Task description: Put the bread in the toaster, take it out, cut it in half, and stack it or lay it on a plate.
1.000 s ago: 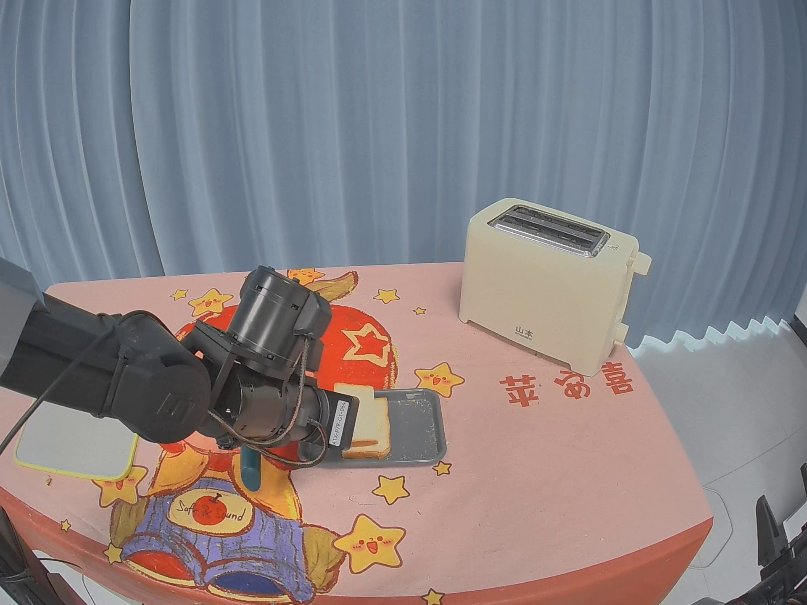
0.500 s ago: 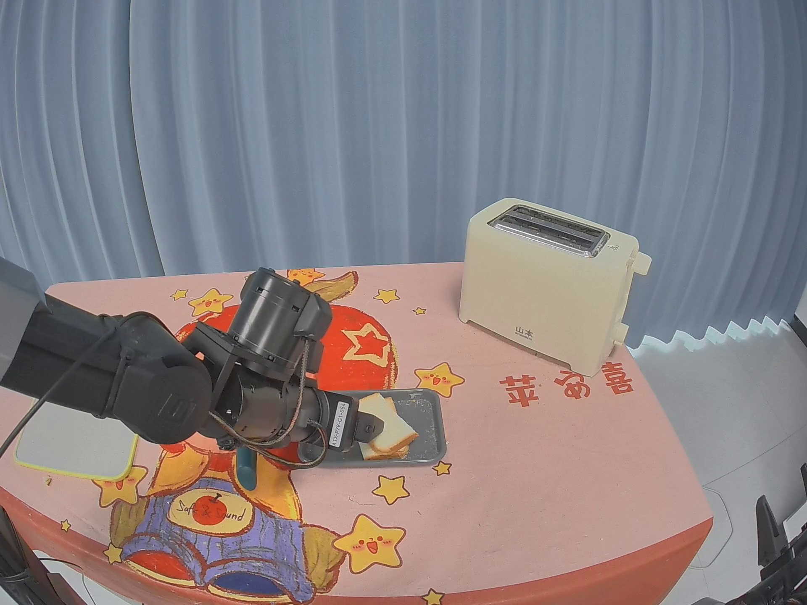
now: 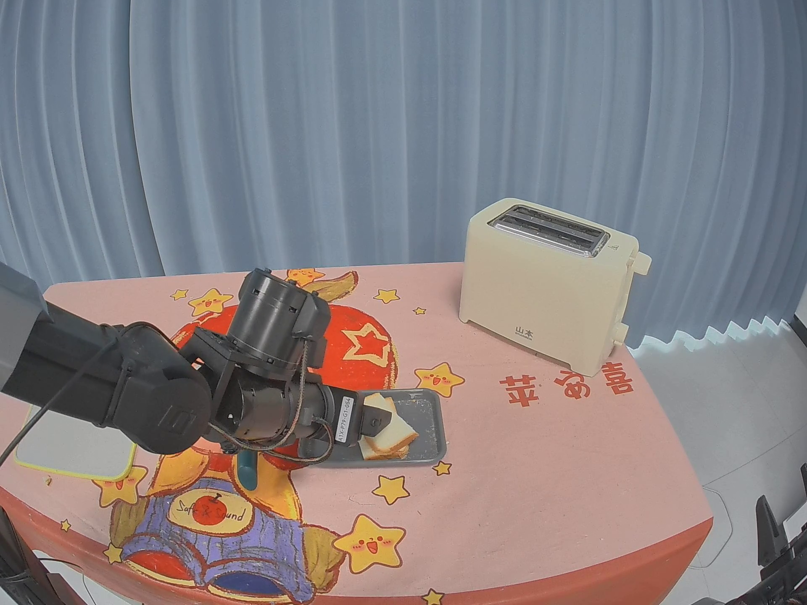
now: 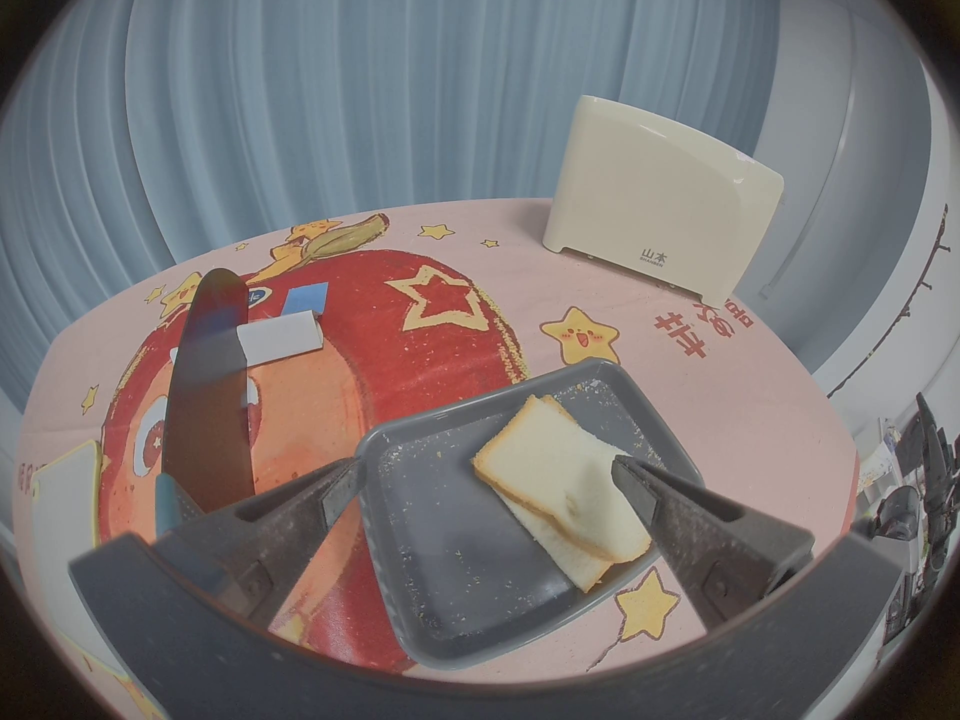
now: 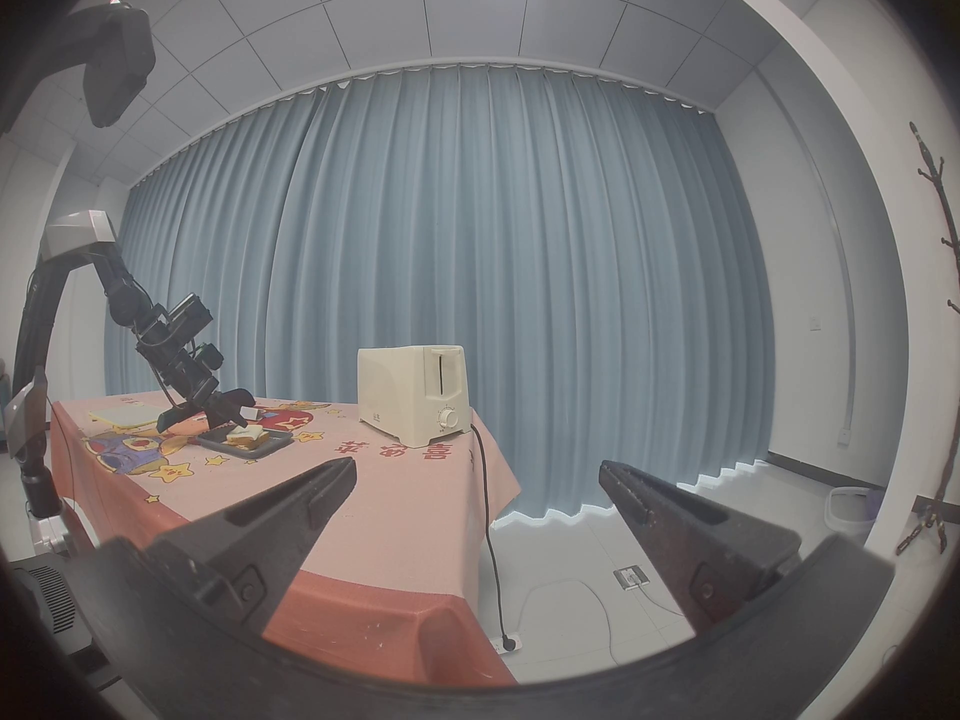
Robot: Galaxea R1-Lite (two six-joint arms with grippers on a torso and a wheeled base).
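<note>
My left fingers (image 4: 700,537) are spread wide over the grey tray (image 4: 440,552) and they've got hold of nothing. One finger sits right at the edge of the bread (image 4: 560,477). Whether it's touching or just above it, I can't tell. The other finger hangs outside the tray's rim, on the side where the knife (image 4: 208,392) lies on the worktop (image 3: 521,464).

The bread's in two pale pieces, the top one lying askew across the lower one, both near the tray's far end, with crumbs scattered around them. By the look of it the stacking is all but done.

Handling, as I judge it: this stuff is light and soft, and it will dent under any real pinch. If I have to straighten it, I'd take it across the crust edges, where it's firmest, and close gently. The tray floor looks slick, so a push could send the stack sliding rather than squaring it up. The top piece could also slip off the lower one.

The toaster (image 3: 546,291) stands well apart at the back right, and the cutting board (image 3: 71,447) lies off to my left. My right fingers (image 5: 690,537) are open and empty, out past the worktop's end.
</note>
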